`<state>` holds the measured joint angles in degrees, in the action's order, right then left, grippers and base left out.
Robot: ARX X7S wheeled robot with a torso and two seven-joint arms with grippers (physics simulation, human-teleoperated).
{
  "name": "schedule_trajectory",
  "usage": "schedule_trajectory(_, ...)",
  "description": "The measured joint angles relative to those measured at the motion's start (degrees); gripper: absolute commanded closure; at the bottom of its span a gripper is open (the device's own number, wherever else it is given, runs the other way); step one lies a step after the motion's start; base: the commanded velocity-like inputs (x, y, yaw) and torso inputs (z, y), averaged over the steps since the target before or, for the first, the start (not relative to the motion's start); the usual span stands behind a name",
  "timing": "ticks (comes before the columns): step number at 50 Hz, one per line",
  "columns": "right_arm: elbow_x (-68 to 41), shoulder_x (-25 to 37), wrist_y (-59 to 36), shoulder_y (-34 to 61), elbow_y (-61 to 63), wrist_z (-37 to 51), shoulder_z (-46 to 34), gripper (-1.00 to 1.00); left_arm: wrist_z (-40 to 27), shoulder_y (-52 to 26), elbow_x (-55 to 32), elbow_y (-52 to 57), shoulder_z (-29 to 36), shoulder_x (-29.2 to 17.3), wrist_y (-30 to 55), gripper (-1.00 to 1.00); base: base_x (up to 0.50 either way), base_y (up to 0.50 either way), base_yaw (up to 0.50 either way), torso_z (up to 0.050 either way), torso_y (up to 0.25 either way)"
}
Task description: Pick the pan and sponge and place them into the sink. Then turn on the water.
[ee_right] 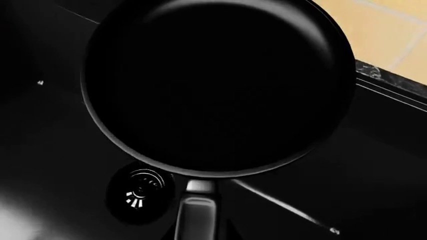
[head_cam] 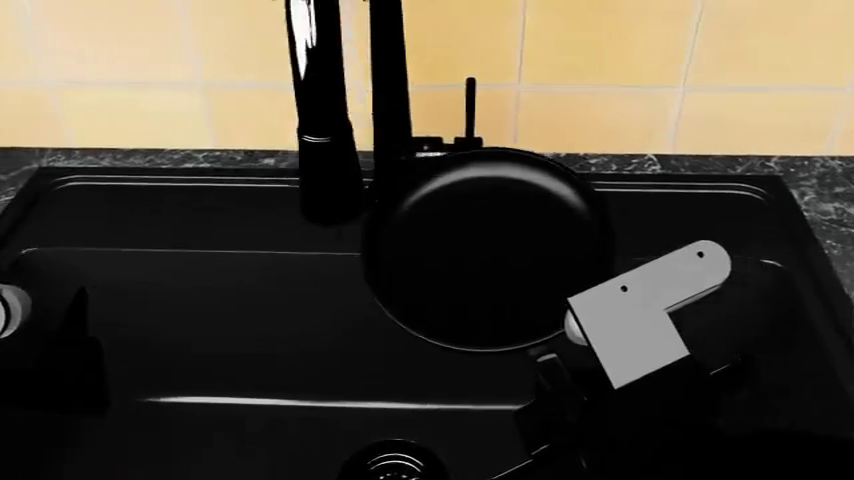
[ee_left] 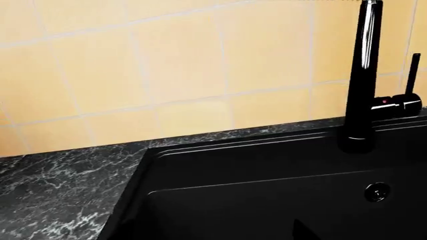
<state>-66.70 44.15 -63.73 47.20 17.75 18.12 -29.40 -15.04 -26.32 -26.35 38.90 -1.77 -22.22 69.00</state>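
Note:
The glossy black pan (head_cam: 487,250) hangs tilted over the matte black sink (head_cam: 200,330), just in front of the tall black faucet (head_cam: 390,90). My right gripper (head_cam: 558,385) is shut on the pan's grey handle (ee_right: 197,212), and the round pan (ee_right: 213,85) fills the right wrist view. Under the handle shows the drain (ee_right: 140,190). My left gripper (head_cam: 60,350) hovers low over the sink's left end, and its two dark fingertips show, set apart. No sponge is in view. No water runs from the faucet (ee_left: 363,75).
The faucet's thin lever (ee_left: 413,70) stands upright beside it. A small round overflow fitting (ee_left: 377,191) sits in the back wall of the sink. Marbled black countertop (ee_left: 53,185) surrounds the basin under a yellow tiled wall (ee_left: 167,60). A grey wrist bracket (head_cam: 647,320) lies right of the pan.

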Motion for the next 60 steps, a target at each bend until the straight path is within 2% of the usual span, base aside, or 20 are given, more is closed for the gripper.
schedule_trajectory(7,0.6,0.4,0.8,-0.1,0.5,-1.2,-0.6,1.0,-0.3,-0.3,0.0,-0.1,0.4,0.1,0.1,-1.0,0.1,0.42,0.0,0.0,0.001)
schedule_trajectory(19,3.4,1.7,4.0,-0.6,0.9,-5.5,-2.1,1.0,-0.6,-0.4,-0.1,-0.2,0.8,0.0,0.1,-1.0,0.0,0.0,0.0,0.001,0.002)
schedule_trajectory(25,9.3,2.7,7.4,1.1,-1.1,-12.5,-6.1,1.0,-0.7,-0.4,-0.2,-0.2,0.8,-0.1,0.1,-1.0,0.0,0.0,0.0,0.0,0.002)
schedule_trajectory(43,29.8,2.1,26.4,6.4,-13.8,-38.1,-20.4,1.0,-0.7,0.5,-0.4,-0.6,0.2,-0.9,-0.7,-1.0,0.0,0.0,0.0,0.001,0.002)
schedule_trajectory(60,39.4,-2.9,37.8,7.0,-25.0,-50.8,-28.4,1.0,-0.9,0.5,-0.3,-1.6,0.6,-1.3,-1.3,-1.0,0.0,0.0,0.0,0.001,0.001)
